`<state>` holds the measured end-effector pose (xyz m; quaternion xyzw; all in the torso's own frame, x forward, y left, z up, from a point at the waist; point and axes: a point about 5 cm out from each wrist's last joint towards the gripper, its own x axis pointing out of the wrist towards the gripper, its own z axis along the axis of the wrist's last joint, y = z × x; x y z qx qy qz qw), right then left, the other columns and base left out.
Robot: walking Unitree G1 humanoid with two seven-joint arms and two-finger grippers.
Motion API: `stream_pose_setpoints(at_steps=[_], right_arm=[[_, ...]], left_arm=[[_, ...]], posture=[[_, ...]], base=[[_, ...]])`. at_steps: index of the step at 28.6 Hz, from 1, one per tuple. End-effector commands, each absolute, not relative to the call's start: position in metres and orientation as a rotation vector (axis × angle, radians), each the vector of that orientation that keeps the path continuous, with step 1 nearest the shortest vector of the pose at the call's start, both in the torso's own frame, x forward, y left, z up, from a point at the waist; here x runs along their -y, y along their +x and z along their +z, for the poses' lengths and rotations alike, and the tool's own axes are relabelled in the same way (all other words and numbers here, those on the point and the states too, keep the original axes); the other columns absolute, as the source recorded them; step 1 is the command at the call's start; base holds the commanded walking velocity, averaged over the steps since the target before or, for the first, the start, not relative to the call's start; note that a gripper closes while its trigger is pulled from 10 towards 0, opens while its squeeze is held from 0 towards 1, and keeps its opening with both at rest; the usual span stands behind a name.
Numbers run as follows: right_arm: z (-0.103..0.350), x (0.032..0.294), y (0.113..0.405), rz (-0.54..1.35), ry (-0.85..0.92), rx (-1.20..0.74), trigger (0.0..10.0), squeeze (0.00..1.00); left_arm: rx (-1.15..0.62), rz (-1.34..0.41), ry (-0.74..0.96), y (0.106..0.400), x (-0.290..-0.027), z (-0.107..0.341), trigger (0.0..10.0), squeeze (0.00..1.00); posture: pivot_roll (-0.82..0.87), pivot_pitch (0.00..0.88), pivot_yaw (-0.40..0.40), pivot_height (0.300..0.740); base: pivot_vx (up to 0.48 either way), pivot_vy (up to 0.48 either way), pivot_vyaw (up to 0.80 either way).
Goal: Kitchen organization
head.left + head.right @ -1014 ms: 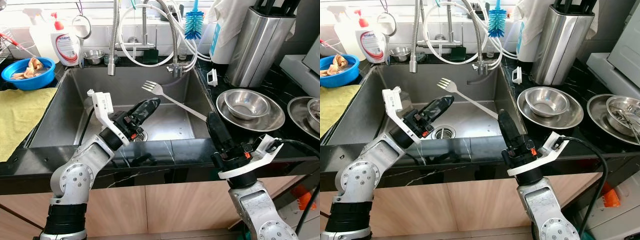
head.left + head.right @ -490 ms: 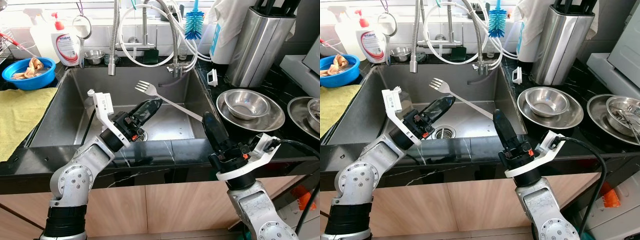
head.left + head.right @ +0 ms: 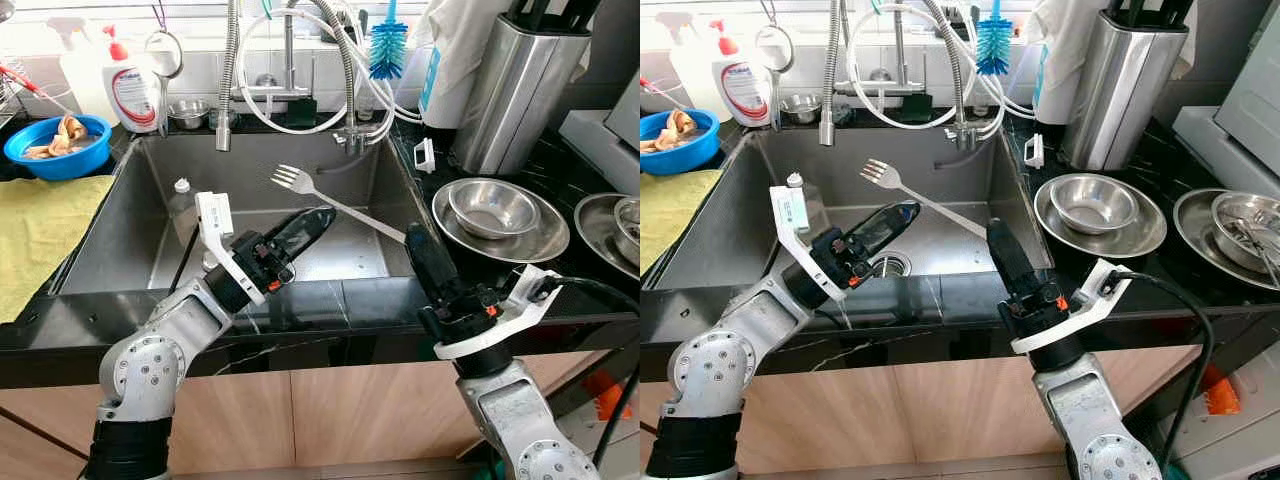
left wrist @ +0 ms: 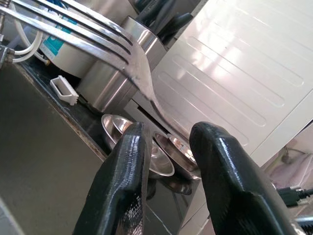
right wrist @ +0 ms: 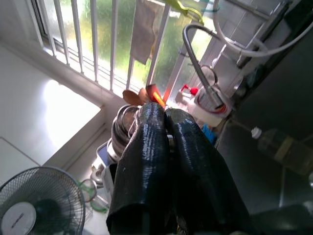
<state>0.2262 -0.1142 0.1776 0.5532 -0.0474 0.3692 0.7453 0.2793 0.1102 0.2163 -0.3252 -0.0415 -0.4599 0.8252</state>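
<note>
The right gripper [image 3: 417,243], low and right of centre at the sink's [image 3: 120,215] front right edge, clenches the handle of a fork [image 3: 296,180], whose tines reach up-left over the open basin. The left gripper [image 3: 315,221], fingers slightly parted and empty, hangs mid-frame just below the fork. Steel bowls [image 3: 495,206] sit at right.

Shiny metal fork [image 3: 330,199]; brushed steel sink [image 3: 120,235]

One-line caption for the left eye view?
Right gripper holds a fork over the sink; left gripper reaches toward it.
</note>
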Motion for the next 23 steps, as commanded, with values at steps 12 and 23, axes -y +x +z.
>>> stream_pose_setpoints(at_steps=[12, 23], right_arm=[[0.1769, 0.1083, 0.2198, 0.861, 1.167, 0.078, 10.0, 0.0], [0.1758, 0.1121, 0.2222, 0.822, 1.172, 0.098, 10.0, 0.0]], left_arm=[[0.116, -0.978, -0.692, 0.2789, -0.1095, 0.2224, 10.0, 0.0], [0.134, -0.923, -0.729, 0.2834, -0.1151, 0.2231, 0.0, 0.0]], posture=[[-0.03, 0.0, -0.016, 0.74], [-0.03, 0.0, -0.017, 0.74]], base=[[0.0, 0.0, 0.0], [0.0, 0.0, 0.0]])
